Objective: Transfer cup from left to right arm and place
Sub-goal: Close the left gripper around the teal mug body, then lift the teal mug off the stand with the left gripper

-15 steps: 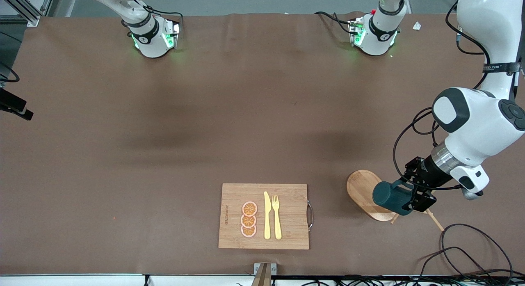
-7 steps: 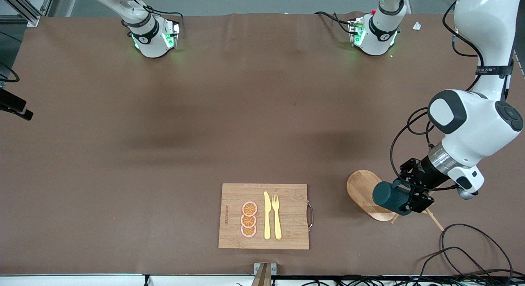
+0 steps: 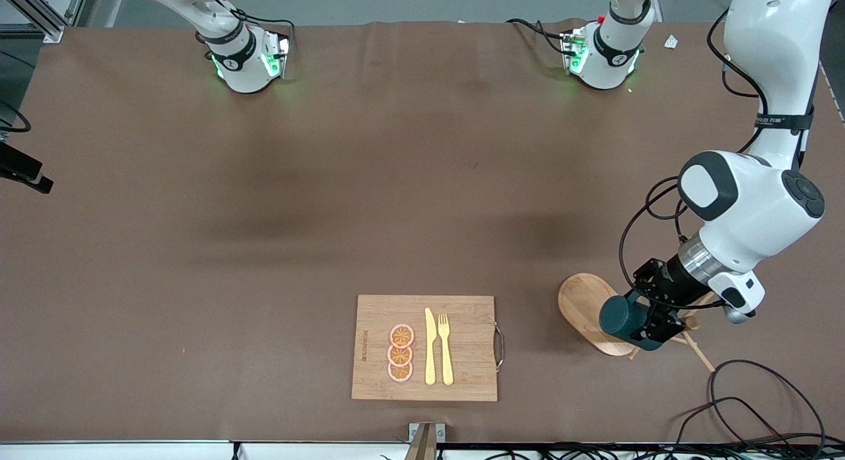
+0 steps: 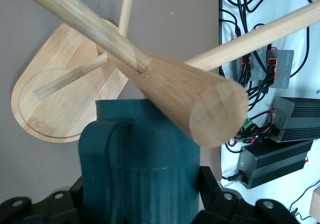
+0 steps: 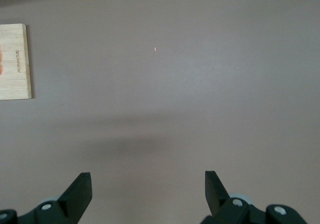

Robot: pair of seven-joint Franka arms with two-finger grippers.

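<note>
The cup [image 3: 620, 318] is dark teal and ribbed. It lies tilted on its side in my left gripper [image 3: 650, 323], which is closing on it, just above the oval wooden base [image 3: 579, 300] of a peg stand. In the left wrist view the cup [image 4: 145, 169] fills the space between the fingers [image 4: 212, 186], its handle [image 4: 102, 149] showing. The stand's thick post [image 4: 175, 84] and thin pegs [image 4: 260, 34] are right over it. My right gripper [image 5: 148, 189] is open and empty over bare brown table; its fingers show at the left edge of the front view.
A wooden board [image 3: 422, 348] with a yellow knife, a fork [image 3: 445, 348] and orange slices [image 3: 401, 353] lies near the front edge; its corner shows in the right wrist view [image 5: 15, 59]. Black cables [image 3: 759, 394] trail at the left arm's end.
My left arm's wrist has shifted a little toward the right arm's end, now closing on the cup, which tilts more over the oval base. The board has not moved.
</note>
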